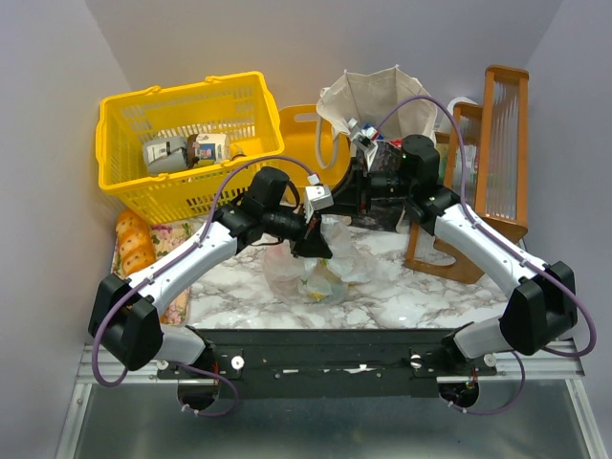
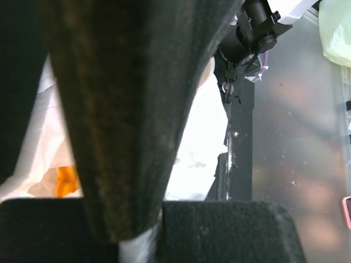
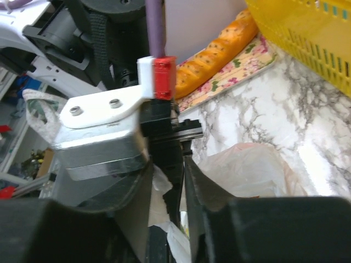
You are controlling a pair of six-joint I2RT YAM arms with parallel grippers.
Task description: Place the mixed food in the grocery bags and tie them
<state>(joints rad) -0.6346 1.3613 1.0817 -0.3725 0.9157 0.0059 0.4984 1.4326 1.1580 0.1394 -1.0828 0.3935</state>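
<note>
A white-veined marble table (image 1: 430,287) carries a yellow plastic basket (image 1: 124,143) at far left and a beige canvas tote (image 1: 382,96) at the back, just right of centre. The thin translucent white plastic bag (image 1: 330,273) sits in the centre. The left gripper (image 1: 314,247) is clamped on the bag's top. The right gripper (image 3: 167,181), just beside the left gripper, has its jaws apart.

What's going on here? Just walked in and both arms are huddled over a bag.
The left pincer is shut on the gathered top of the thin translucent white plastic bag, which sits on the marble-patterned table. The right pincer is right beside it at the bag's neck; whether it grips the plastic is unclear. The beige canvas tote stands open behind them.
</note>
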